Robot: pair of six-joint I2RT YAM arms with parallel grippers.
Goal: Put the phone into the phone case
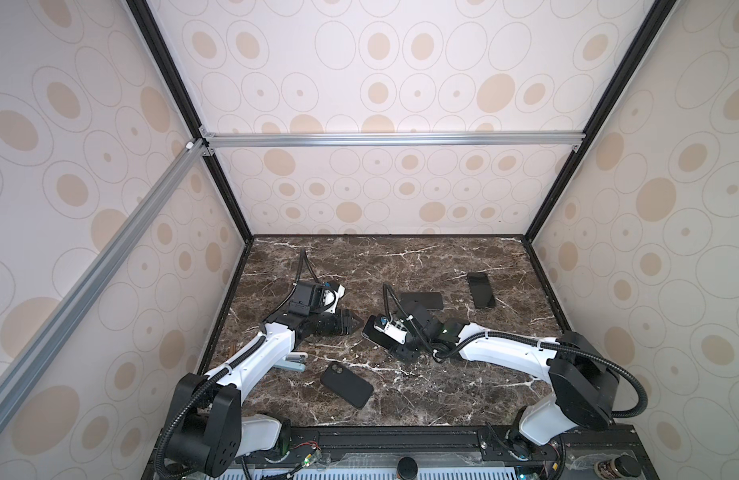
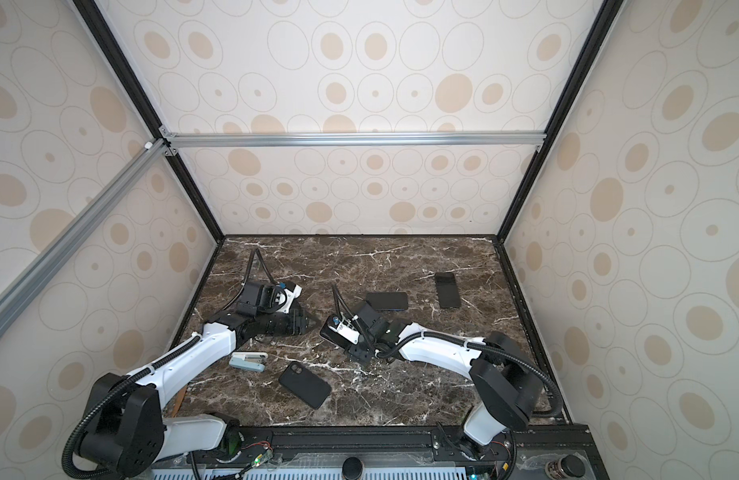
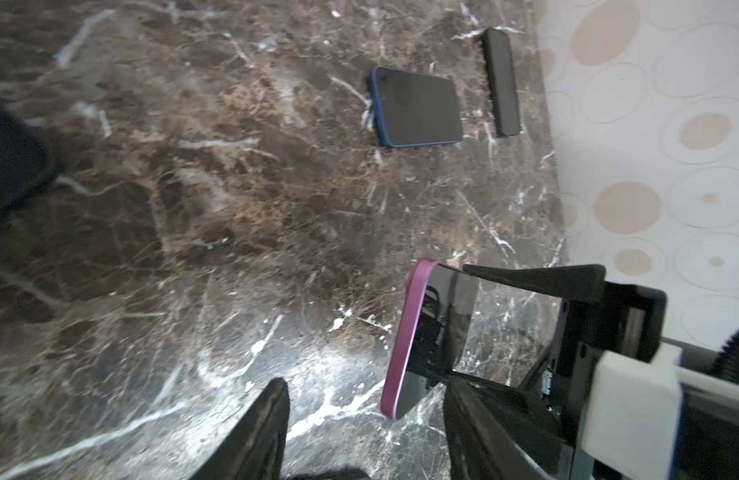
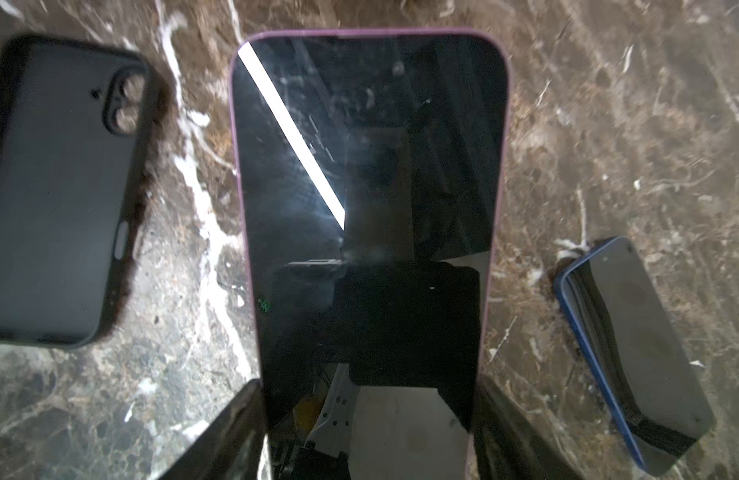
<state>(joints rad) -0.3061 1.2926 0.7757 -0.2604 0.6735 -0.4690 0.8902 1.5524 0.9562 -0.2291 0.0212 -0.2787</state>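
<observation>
My right gripper (image 4: 367, 415) is shut on a phone (image 4: 367, 187) with a purple rim and a dark screen, gripping its two long edges and holding it off the marble table. Both top views show this phone (image 1: 369, 334) (image 2: 328, 332) at mid table, partly under the right wrist. In the left wrist view the phone (image 3: 426, 336) stands on edge between the right fingers (image 3: 534, 282). My left gripper (image 3: 363, 419) (image 1: 353, 322) is open just left of the phone's free end, holding nothing. The black phone case (image 1: 347, 384) (image 2: 305, 384) (image 4: 56, 199) lies open side up nearer the front edge.
A blue-rimmed phone (image 1: 421, 300) (image 3: 421, 108) (image 4: 638, 353) and a black phone (image 1: 482, 290) (image 3: 500, 83) lie on the table (image 1: 463, 386) behind the right arm. A pale blue stapler (image 2: 247, 360) sits by the left arm. Patterned walls close in three sides.
</observation>
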